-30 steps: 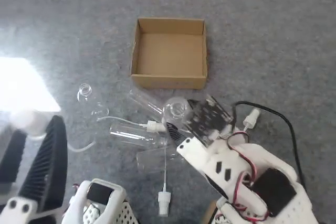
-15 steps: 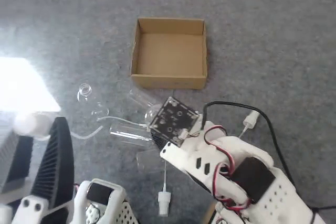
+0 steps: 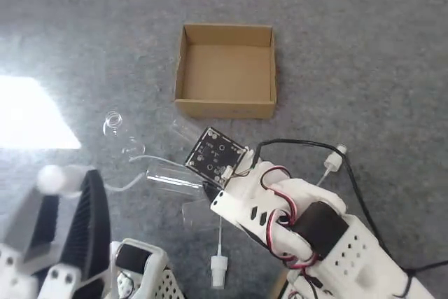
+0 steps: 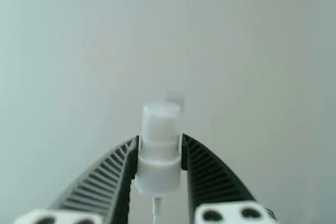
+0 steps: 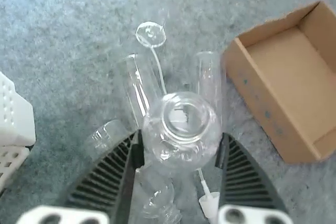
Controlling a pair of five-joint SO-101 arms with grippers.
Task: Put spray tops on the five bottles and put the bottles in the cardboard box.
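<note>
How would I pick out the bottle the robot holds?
Find the cardboard box on the grey mat; clear bottles lie beside it. The held bottle sits between the right gripper's fingers, open mouth toward that arm's camera, the only one gripped.

High view: the white right arm [image 3: 308, 236] leaves most of the clear cylindrical bottles [image 3: 168, 176] largely in view to its left. The blurred black left end effector [image 3: 61, 190] is cut by the bottom edge. Right wrist view: the brown cardboard box [image 5: 283, 72] runs off the edge; the round clear bottle [image 5: 181, 127] masks another behind it. Left wrist view — the white plastic spray top [image 4: 160, 140] loses its tube at the edge.
</note>
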